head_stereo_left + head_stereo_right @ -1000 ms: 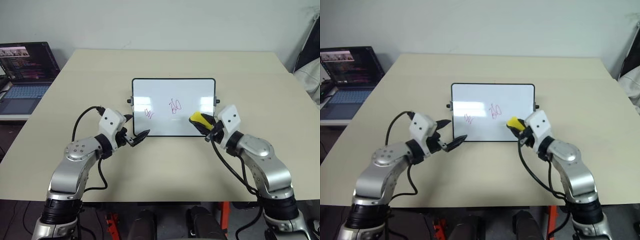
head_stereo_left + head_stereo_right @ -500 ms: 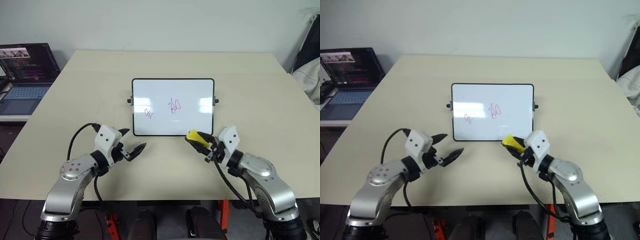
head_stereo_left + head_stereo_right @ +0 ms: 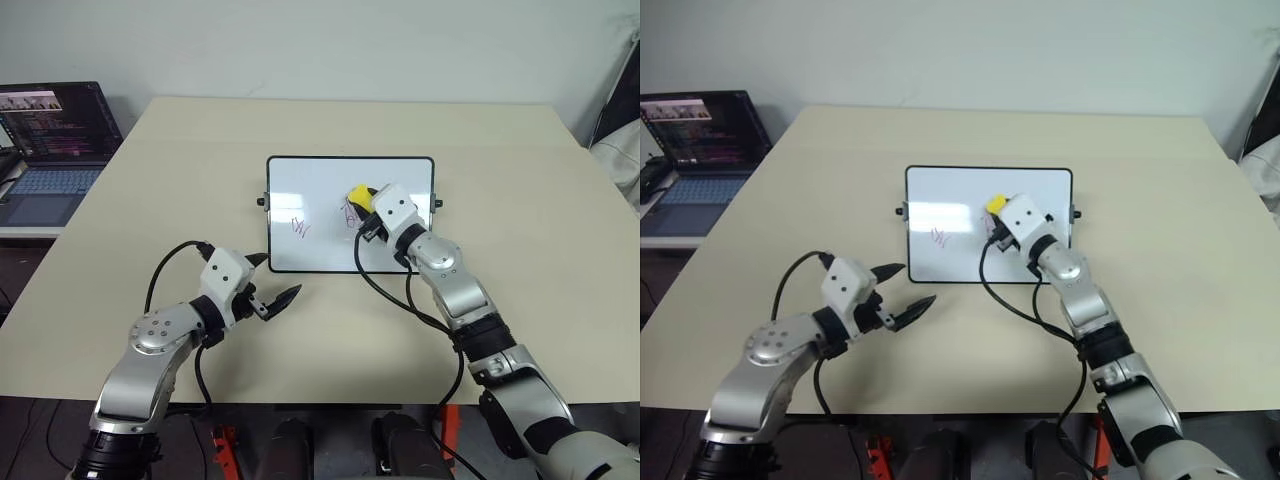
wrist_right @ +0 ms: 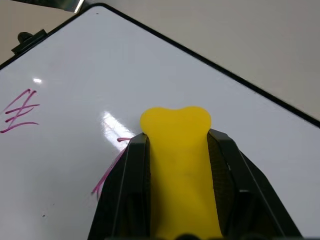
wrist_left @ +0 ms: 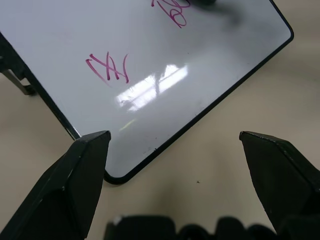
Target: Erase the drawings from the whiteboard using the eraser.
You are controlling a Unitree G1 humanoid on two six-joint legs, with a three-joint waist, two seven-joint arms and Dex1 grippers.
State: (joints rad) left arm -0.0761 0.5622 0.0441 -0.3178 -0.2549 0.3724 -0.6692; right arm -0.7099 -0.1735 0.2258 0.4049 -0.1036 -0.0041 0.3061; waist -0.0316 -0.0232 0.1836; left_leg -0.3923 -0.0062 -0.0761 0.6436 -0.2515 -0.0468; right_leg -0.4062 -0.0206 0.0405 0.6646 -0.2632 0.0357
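A wide beige surface (image 3: 500, 300) sits against a pale wall, and the whiteboard (image 3: 310, 190) stands propped up near its middle, our landmark for everything here. Off to the whiteboard's left, past the edge of the surface, an open laptop (image 3: 55, 140) glows on a lower stand; far to the whiteboard's right something dark and pale leans at the room's edge, too cut off to identify. On the whiteboard, one of the drawings (image 3: 299, 226) is scribbled in red-purple on the left part, and a second one (image 5: 175, 12) sits nearer the centre, partly covered. The right gripper (image 3: 362, 203) is over the middle of the whiteboard, its fingers (image 4: 132, 185) pinching the eraser (image 4: 177, 160) from both sides, the yellow block poking out past the fingertips right above that central scribble; whether it presses the glossy face cannot be told. The left gripper (image 3: 268, 282) hangs just off the whiteboard's near left corner, above the bare surface, its fingers (image 5: 75, 175) spread wide with nothing between them, the corner of the black frame showing in the gap.
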